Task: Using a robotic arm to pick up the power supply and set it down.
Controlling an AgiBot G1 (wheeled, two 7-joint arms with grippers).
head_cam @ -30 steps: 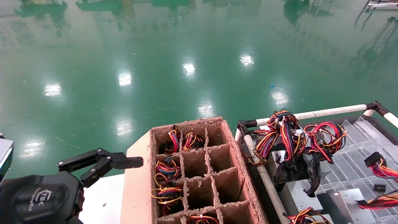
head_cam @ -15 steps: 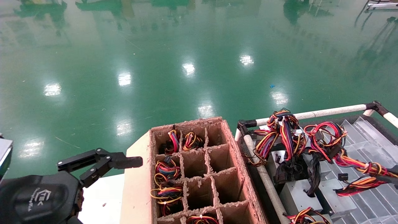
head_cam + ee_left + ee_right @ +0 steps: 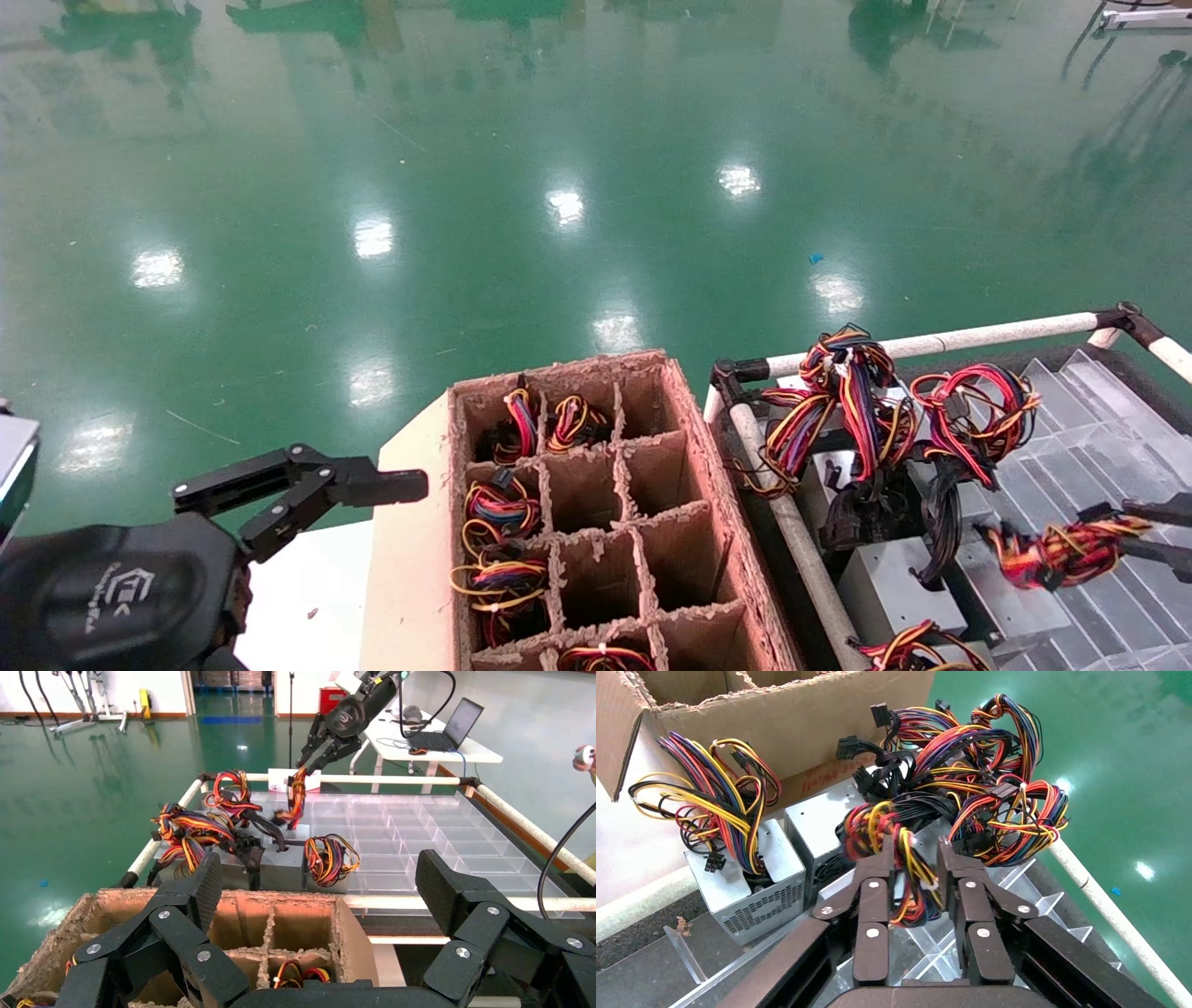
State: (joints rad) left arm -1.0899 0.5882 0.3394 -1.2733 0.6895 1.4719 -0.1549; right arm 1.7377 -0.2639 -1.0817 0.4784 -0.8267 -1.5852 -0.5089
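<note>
My right gripper (image 3: 914, 846) is starting to open around a red, yellow and black wire bundle (image 3: 877, 829). It holds the bundle above the clear tray at the right edge (image 3: 1122, 528). From the left wrist, the bundle (image 3: 295, 797) hangs under that gripper (image 3: 299, 769). The bundle (image 3: 1052, 554) hangs bunched over a silver-grey power supply (image 3: 1024, 606) lying in the rack. I cannot see where the wires join the box. My left gripper (image 3: 400, 486) stands open and empty beside the cardboard box, its pads (image 3: 207, 888) wide apart.
A cardboard box (image 3: 717, 503) with a grid of cells stands in the middle, and some cells hold wire coils. The white-pipe rack (image 3: 931, 342) on the right holds more grey boxes (image 3: 899, 582) and tangled bundles (image 3: 843, 391). One box's loop (image 3: 715, 811) has purple strands. A clear divided tray (image 3: 1090, 419) fills the rack's right side.
The right gripper's fingers have come into the head view from the right edge. The held bundle, stretched out half a second ago, now hangs bunched lower down. The left arm has not moved.
</note>
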